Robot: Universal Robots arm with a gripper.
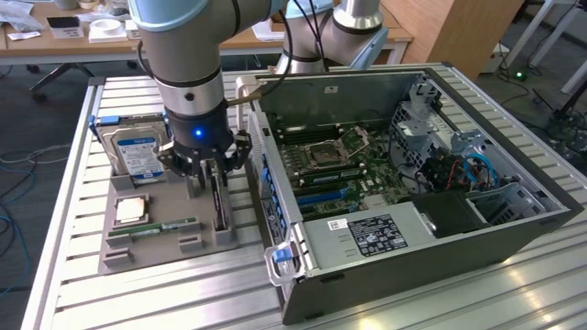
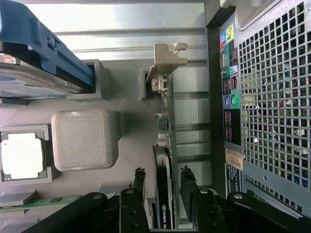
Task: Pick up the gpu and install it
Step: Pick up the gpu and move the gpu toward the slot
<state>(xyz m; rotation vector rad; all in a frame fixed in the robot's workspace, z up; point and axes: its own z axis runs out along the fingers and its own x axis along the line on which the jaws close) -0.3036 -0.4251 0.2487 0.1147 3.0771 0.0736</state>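
Note:
The gpu (image 1: 220,206) stands on edge in a slot of the grey holder tray (image 1: 165,251), close to the open computer case (image 1: 367,237). In the wrist view the gpu (image 2: 164,141) appears edge-on, and its silvery bracket (image 2: 165,58) is at the end away from the camera. My gripper (image 1: 213,180) is lowered over the card. The gripper (image 2: 163,177) is open. Its black fingers (image 2: 138,182) straddle the card with a narrow gap on each side. The motherboard (image 1: 339,165) lies exposed inside the case.
A hard drive (image 1: 136,151) in a blue bracket, a CPU (image 1: 131,208) and a green RAM stick (image 1: 156,228) sit in the same tray. The case's perforated rear panel (image 2: 272,97) stands right beside the card. The slatted metal table (image 1: 183,302) extends in front.

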